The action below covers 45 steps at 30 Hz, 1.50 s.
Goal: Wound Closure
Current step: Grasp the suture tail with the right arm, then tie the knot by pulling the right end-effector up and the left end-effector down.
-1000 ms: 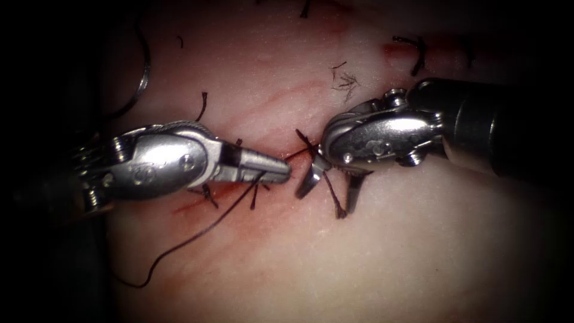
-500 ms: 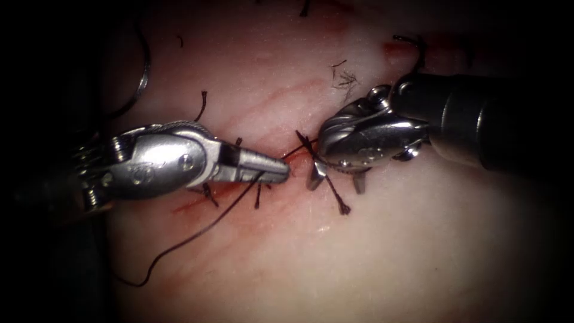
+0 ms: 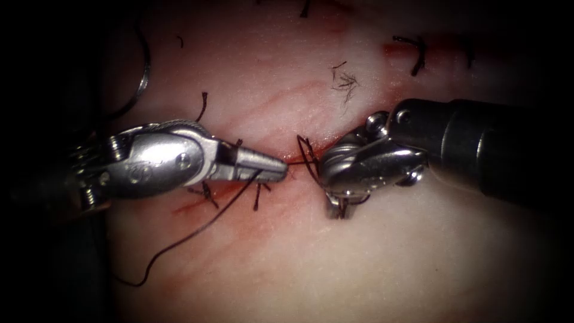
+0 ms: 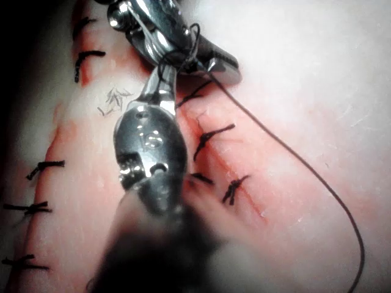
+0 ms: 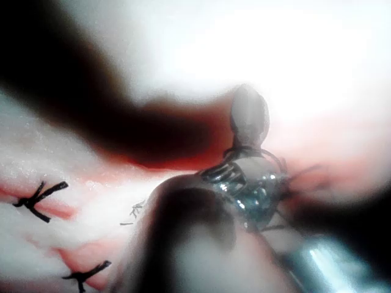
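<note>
On the tissue (image 3: pixel 311 263), the cut (image 3: pixel 239 191) runs with red fluid and several dark stitches across it. My left tool (image 3: pixel 280 171) is shut on the thread (image 3: pixel 197 230), whose long tail trails down and left. Just right of it, my right tool (image 3: pixel 339 210) points down, shut on the short thread end, with a loop of thread (image 3: pixel 307 157) around it. The curved needle (image 3: pixel 144 70) lies unheld at the upper left, over the tissue's left edge. In the left wrist view my left tool (image 4: pixel 164 82) meets the right tool (image 4: pixel 201 55) where the thread (image 4: pixel 293 162) wraps.
Tied stitches (image 3: pixel 415 54) sit at the upper right on another reddened line. Cut thread bits (image 3: pixel 347 81) lie above the right tool. In the left wrist view, stitches (image 4: pixel 214 134) cross the cut beside my left tool's shaft, and more stitches (image 4: pixel 43 168) line another cut.
My right tool's jaws went from wide open to shut on the short thread end, and the tool dipped lower. A thread loop now lies around it. The left tool held still.
</note>
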Tool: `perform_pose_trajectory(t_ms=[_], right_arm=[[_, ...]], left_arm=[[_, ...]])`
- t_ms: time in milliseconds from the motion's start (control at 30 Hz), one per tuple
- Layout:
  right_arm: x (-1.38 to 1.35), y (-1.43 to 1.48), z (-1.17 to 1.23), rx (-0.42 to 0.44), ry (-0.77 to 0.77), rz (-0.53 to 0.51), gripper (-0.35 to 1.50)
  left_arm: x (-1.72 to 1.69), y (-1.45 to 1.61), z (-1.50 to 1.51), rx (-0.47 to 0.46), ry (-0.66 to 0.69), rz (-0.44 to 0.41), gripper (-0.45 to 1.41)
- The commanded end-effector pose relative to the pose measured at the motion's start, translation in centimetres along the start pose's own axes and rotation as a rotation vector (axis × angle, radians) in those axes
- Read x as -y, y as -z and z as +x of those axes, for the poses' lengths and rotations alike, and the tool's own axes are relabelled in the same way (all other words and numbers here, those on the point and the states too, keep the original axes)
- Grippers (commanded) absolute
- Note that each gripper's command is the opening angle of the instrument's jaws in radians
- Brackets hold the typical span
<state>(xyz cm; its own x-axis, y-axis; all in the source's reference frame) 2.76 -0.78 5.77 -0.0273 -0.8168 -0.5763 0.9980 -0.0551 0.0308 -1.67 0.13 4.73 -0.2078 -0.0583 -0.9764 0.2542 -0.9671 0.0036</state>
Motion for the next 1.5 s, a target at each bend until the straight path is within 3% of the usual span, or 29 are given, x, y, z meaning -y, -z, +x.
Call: perform_pose_trajectory(t_ms=[33, 367, 767, 1000, 1233, 1433, 1500], right_arm=[[-0.07, 0.01, -0.10, -0.001, -0.008, -0.004, -0.35], [-0.05, 0.14, -0.27, 0.017, -0.143, -0.068, -0.35], [-0.13, 0.13, -0.19, -0.030, -0.235, -0.114, -0.35], [-0.07, 0.33, -0.28, -0.186, -0.357, -0.232, -0.35], [-0.06, 0.38, -0.31, -0.253, -0.421, -0.261, -0.35], [0.01, 0.63, -0.43, -0.435, -0.491, -0.334, -0.35], [0.04, 0.74, -0.50, -0.499, -0.529, -0.376, -0.35]], left_arm=[[0.07, -0.03, -0.02, -0.001, -0.003, 0.001, -0.35], [0.07, -0.03, -0.02, -0.001, -0.003, 0.001, -0.35], [0.07, -0.03, -0.01, -0.001, -0.002, 0.001, -0.35], [0.01, -0.04, 0.02, 0.001, -0.001, 0.004, -0.35], [0.00, -0.04, 0.01, 0.002, -0.002, 0.005, -0.35], [-0.10, -0.11, -0.02, 0.026, 0.008, 0.005, -0.35], [-0.22, -0.23, 0.02, 0.095, 0.027, -0.010, -0.35]])
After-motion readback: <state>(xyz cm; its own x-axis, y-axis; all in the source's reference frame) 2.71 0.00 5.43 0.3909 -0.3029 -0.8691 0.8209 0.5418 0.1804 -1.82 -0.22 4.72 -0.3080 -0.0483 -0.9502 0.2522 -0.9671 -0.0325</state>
